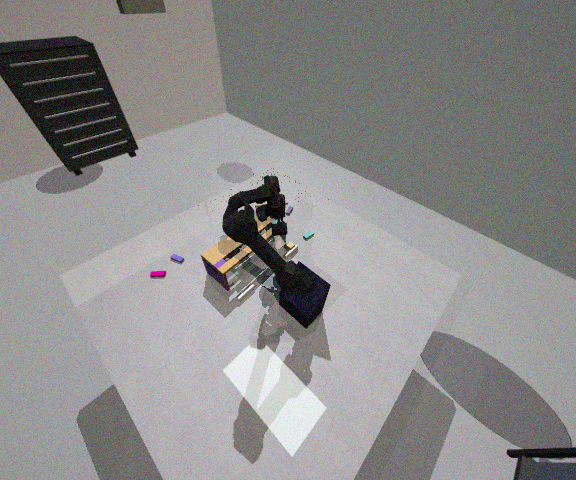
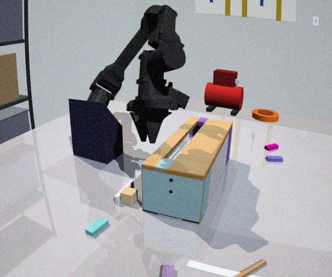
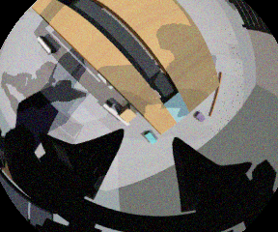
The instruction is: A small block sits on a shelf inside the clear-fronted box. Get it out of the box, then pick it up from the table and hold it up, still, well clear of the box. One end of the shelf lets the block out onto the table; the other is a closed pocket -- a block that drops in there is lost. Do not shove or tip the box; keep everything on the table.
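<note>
The small tan block [image 1: 291, 245] [image 2: 128, 195] [image 3: 127, 115] sits on the table outside the box, just in front of its light-blue end and against a short white rail [image 2: 117, 197]. The box [image 1: 216, 253] [image 2: 172, 202] [image 3: 81, 34] stands upright, with a wooden top, a long slot, a light-blue end and a purple end. My gripper [image 2: 147, 141] [image 3: 149, 137] is open and empty, pointing down. It hangs over the clear-front side of the box, well above the table and away from the block. The shelf inside is mostly hidden.
A teal piece [image 1: 308, 235] [image 2: 97, 226] lies beyond the block. A purple piece [image 1: 289, 209] [image 2: 168, 270], a white strip [image 2: 211, 267] and a wooden stick [image 2: 251, 268] lie past the light-blue end. Magenta [image 1: 158, 273] [image 2: 271, 146] and violet [image 1: 176, 258] [image 2: 274, 158] pieces lie behind the box.
</note>
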Robot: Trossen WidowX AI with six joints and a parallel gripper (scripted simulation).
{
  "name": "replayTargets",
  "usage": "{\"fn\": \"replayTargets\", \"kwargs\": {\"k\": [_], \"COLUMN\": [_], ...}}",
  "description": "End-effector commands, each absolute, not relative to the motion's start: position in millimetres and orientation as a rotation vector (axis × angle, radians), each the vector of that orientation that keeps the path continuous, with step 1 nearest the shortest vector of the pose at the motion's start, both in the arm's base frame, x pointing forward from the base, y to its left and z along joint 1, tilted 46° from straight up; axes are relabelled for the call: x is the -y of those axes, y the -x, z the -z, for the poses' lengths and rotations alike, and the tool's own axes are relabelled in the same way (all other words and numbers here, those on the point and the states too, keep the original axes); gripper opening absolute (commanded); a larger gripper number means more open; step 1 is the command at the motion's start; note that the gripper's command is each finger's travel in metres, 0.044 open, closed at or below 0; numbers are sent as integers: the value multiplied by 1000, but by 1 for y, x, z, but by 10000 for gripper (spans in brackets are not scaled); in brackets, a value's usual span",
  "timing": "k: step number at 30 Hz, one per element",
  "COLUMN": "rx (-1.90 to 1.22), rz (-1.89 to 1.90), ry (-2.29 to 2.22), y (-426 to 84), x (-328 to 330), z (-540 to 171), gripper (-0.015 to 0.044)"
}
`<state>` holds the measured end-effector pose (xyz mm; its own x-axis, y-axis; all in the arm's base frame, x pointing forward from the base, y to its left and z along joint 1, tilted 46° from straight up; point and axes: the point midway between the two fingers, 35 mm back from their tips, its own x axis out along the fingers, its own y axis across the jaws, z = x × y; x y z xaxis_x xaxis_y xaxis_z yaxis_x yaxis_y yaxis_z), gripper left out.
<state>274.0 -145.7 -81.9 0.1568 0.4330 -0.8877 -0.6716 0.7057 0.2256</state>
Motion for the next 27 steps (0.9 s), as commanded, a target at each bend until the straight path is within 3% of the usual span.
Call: {"fn": "replayTargets", "kwargs": {"k": [1, 27], "rx": [-1349, -1356], "rz": [-273, 623], "ry": [-575, -1872], "y": [-265, -248], "x": [152, 161], "z": [89, 100], "gripper": [285, 285]}}
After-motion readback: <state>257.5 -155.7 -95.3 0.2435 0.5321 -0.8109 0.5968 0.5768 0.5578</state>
